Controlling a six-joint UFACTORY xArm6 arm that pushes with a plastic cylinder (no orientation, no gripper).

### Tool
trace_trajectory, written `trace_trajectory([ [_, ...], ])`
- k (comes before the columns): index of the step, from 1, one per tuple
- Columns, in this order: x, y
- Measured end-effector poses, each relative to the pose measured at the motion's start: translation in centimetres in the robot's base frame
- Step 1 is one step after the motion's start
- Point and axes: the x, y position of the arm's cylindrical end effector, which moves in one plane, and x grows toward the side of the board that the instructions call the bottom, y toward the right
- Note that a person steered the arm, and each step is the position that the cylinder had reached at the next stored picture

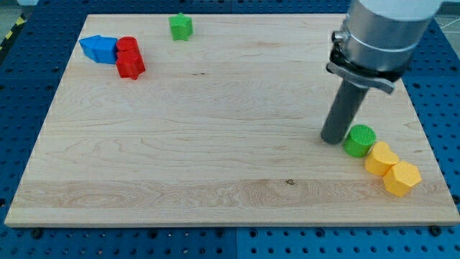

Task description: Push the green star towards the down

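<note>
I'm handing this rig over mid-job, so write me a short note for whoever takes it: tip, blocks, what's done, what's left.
My tip rests on the board at the view's right, right beside the green cylinder, left of it.
The green star sits near the view's top edge, far from my tip, apparently not yet pushed.
The yellow blocks lie lower right; the blue blocks and the red blocks upper left.
Left: travel above the star, then push it down.

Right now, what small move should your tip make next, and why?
Probably slide my tip toward the view's upper left, away from the green round cylinder block it sits beside. The green star-shaped block lies far off near the wooden board's top edge, and I must get above it to push down.
</note>
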Motion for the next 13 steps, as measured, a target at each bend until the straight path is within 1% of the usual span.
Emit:
trace_trajectory([
  [3, -19.3, -3.3],
  [4, -24.0, -6.4],
  [5, -26.9, -12.9],
  [6, -28.9, -18.8],
  [7, -29.1, -21.3],
  [9, -29.1, -23.2],
  [10, -29.1, -27.5],
  [11, -29.1, -28.9],
  [12, -29.1, -28.9],
  [13, -28.4, -27.7],
])
